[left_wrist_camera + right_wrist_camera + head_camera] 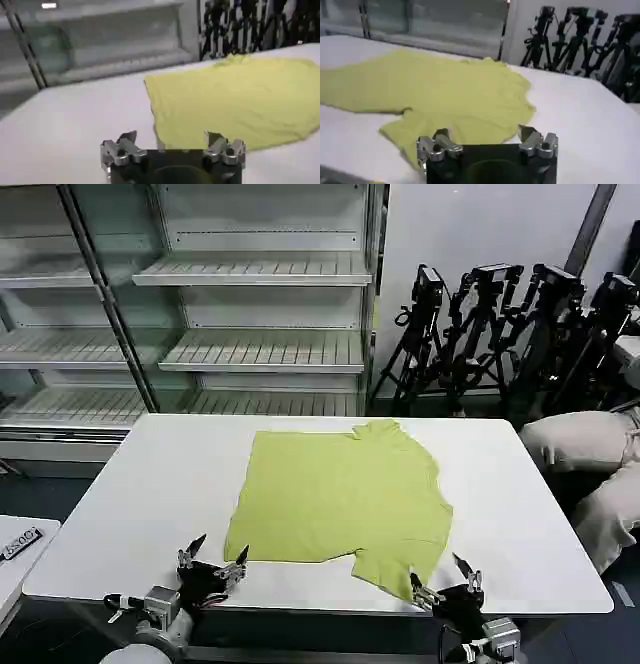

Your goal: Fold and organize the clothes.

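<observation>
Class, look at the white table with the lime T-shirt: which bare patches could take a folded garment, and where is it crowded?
Free: the broad strip of table left of the T-shirt, and the strip right of it. A thin band behind the collar. Crowded: the near edge, where the left gripper and right gripper sit with fingers open at the shirt's corners.

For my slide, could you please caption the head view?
Lime T-shirt spread on white table; both open grippers, left and right, at its near edge.

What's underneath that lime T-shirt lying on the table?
The lime T-shirt lies spread flat on the white table, which shows all around it. No bulge hints at anything beneath, but the patch it covers is hidden.
</observation>
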Controlling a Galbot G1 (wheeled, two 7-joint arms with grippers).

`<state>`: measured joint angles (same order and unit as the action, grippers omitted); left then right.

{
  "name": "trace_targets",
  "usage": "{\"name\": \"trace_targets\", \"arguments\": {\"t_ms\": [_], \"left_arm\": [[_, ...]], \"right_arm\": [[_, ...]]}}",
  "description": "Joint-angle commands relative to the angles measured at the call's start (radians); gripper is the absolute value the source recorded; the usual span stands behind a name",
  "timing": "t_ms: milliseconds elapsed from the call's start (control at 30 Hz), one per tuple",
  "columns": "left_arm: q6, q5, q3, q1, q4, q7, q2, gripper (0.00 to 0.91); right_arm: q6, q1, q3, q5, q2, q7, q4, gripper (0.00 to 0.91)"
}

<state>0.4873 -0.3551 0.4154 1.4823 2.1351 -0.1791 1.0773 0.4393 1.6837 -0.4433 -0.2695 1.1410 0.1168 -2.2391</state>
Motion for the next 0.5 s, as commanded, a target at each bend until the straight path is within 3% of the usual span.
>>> {"name": "trace_targets", "arguments": {"t_ms": [33,300,500], "left_arm": [[0.091,-0.067,-0.010,-0.008,-0.015,-0.067,0.003,0.010],[0.091,-0.066,-0.020,-0.006,-0.019,-0.058,0.003,0.010],[0.089,-0.057,-0.033,-0.006,-0.016,-0.039,0.008,0.000]], "right_arm": [[0.055,0.033,0.024,-0.038,-0.002,0.023,-0.006,0.000],[0.089,0.012,0.038,-0.092,-0.003,0.034,0.003,0.000],[0.063,-0.001,0.033,-0.090,-0.004,0.015,-0.009,0.000]]}}
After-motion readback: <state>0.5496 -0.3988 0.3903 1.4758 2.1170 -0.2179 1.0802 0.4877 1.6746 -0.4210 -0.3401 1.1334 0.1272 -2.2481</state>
